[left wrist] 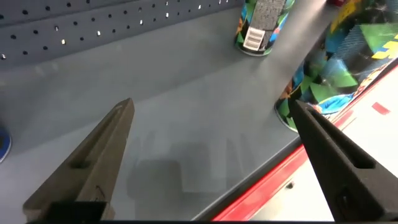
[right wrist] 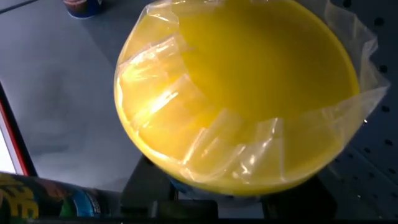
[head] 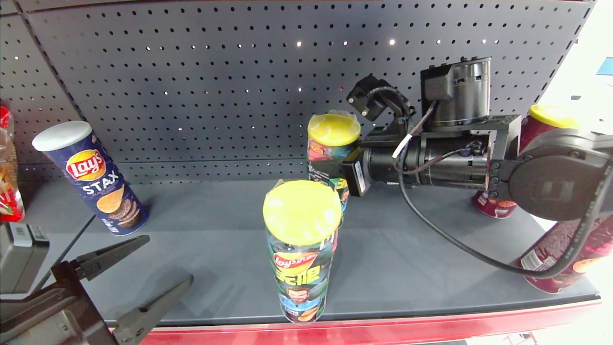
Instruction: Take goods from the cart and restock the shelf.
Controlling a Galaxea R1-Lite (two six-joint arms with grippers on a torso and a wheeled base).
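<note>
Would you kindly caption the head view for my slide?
Right gripper grips a yellow-lidded can behind another on the shelf; left gripper open.

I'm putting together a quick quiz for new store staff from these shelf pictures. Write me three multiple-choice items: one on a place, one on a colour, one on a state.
1. Where on the shelf is the blue can?
A. Toward its left end
B. At its right end
C. At the front edge, in the middle

2. What colour is the blue can's lid?
A. Yellow
B. White
C. Red

3. How does the left claw stand?
A. Shut on a can
B. Shut on a bag
C. Open, holding nothing

Answers:
1 A: the head view shows the blue can near the shelf's left end.
2 B: its lid is plain white.
3 C: the two fingers are spread, with only bare shelf between them.
</note>
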